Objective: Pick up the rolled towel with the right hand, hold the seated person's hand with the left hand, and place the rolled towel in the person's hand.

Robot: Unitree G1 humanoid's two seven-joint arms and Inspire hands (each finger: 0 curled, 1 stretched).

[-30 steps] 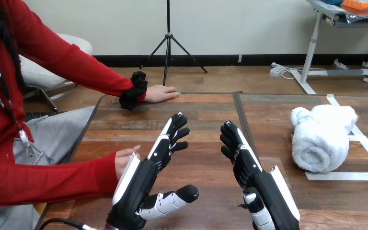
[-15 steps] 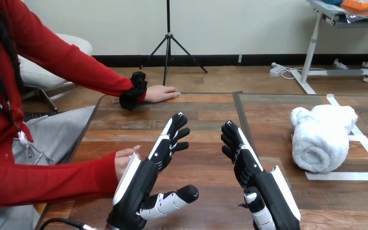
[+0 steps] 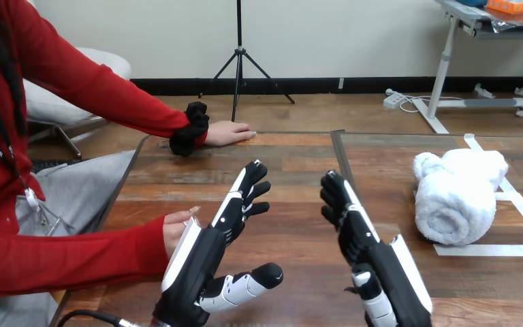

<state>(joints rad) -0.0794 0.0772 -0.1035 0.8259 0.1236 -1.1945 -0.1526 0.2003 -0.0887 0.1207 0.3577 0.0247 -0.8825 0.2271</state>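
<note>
So, our right hand (image 3: 355, 228), lower centre-right of the frame, has its fingers straight and apart w/ nothing in them. It hovers over the table (image 3: 293, 160), well apart from the rolled towel (image 3: 455, 196). Our left hand (image 3: 226, 219), lower centre-left, is likewise relaxed: fingers stretched fwd, thumb out to the side, gripping nothing.

Just beside the left hand, on its outer side, sits the person's hand at lower left (image 3: 175, 226). We can't tell if the two touch, but no finger of ours curls round it. The person's other hand, upper centre-left (image 3: 230, 133), lies flat on the table's far edge, apart from both of ours.

The towel lies on its side at the frame's right, inside the taped square (image 3: 511, 250), w/ nothing on it.

As we judge it, no step is done yet:
- Towel pickup w/ the right hand: left to do, and needs a reach to the right first.
- Holding the person's hand w/ the left: left to do, though it's the closest step.
- Towel into the person's hand: left to do.
</note>
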